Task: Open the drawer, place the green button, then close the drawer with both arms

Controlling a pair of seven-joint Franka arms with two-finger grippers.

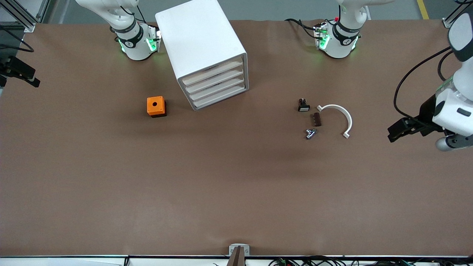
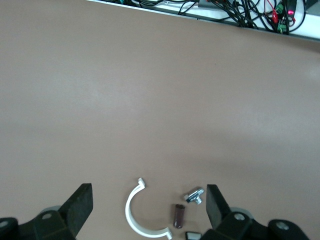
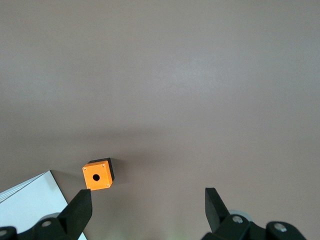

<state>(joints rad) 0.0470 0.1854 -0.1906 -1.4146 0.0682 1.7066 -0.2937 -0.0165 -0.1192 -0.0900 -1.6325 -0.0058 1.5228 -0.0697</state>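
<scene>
The white cabinet [image 1: 201,44] stands near the right arm's base, and its four drawers [image 1: 216,83] are all shut. One corner of it shows in the right wrist view [image 3: 30,200]. No button with a green cap shows in any view. My left gripper [image 1: 392,133] hangs open and empty, high over the left arm's end of the table. In its wrist view [image 2: 148,195] the jaws stand wide apart. My right gripper [image 1: 32,78] is at the right arm's end, open and empty, with its jaws wide in its wrist view [image 3: 148,196].
An orange box with a hole [image 1: 156,106] [image 3: 97,175] sits beside the cabinet. Toward the left arm's end lie a small black part with a white face [image 1: 303,106], a brown piece [image 1: 317,119] [image 2: 178,215], a metal fitting [image 1: 310,133] [image 2: 194,195] and a white curved clamp [image 1: 338,118] [image 2: 131,215].
</scene>
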